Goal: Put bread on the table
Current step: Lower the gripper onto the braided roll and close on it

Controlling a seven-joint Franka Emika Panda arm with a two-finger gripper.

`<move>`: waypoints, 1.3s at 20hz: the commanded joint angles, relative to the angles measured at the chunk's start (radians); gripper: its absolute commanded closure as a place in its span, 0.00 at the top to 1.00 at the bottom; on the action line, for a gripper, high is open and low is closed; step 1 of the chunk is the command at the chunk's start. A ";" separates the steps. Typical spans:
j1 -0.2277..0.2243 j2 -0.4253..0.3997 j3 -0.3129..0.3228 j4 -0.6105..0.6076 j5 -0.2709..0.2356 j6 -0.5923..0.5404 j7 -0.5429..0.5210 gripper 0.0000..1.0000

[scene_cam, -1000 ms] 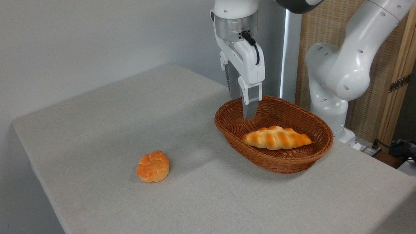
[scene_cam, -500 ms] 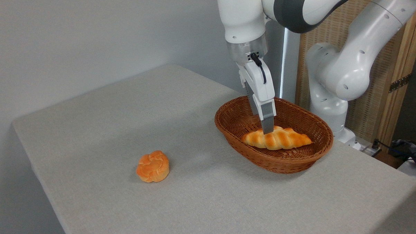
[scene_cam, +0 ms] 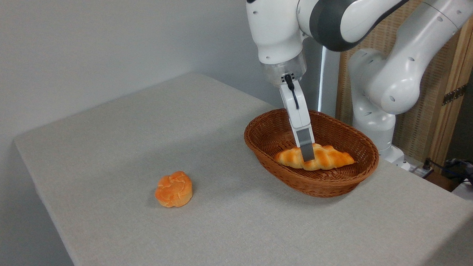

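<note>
One braided bread loaf (scene_cam: 326,159) lies inside the brown oval wicker basket (scene_cam: 333,183), on its floor and toward the near wall. Its long axis runs almost level from left to right across the picture, along the length of the basket, with the right tapered end a little higher and pointing at the right rim, and the left end pointing at the left rim. The pincer (scene_cam: 307,154) of the white arm reaches down into the basket at a slight slant, and its visible grey finger (scene_cam: 307,145) stands in front of the loaf, a bit left of the loaf's middle. The second finger is hidden behind the first, so I cannot tell if the pincer is released or clenched on the loaf. The basket stands on the right rear part of the grey cloth tabletop (scene_cam: 150,130). A small round orange knotted bun (scene_cam: 174,188) rests on the tabletop, well apart from the basket, to its left and nearer to the camera.
</note>
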 commanded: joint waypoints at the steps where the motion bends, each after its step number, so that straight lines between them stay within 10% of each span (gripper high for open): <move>1: -0.020 -0.015 0.018 -0.028 0.019 0.023 0.009 1.00; 10: -0.031 -0.001 0.018 -0.074 0.021 0.087 0.009 0.94; 16: -0.031 -0.001 0.018 -0.081 0.019 0.092 0.010 0.50; 26: -0.031 -0.003 0.017 -0.068 0.019 0.076 0.050 0.39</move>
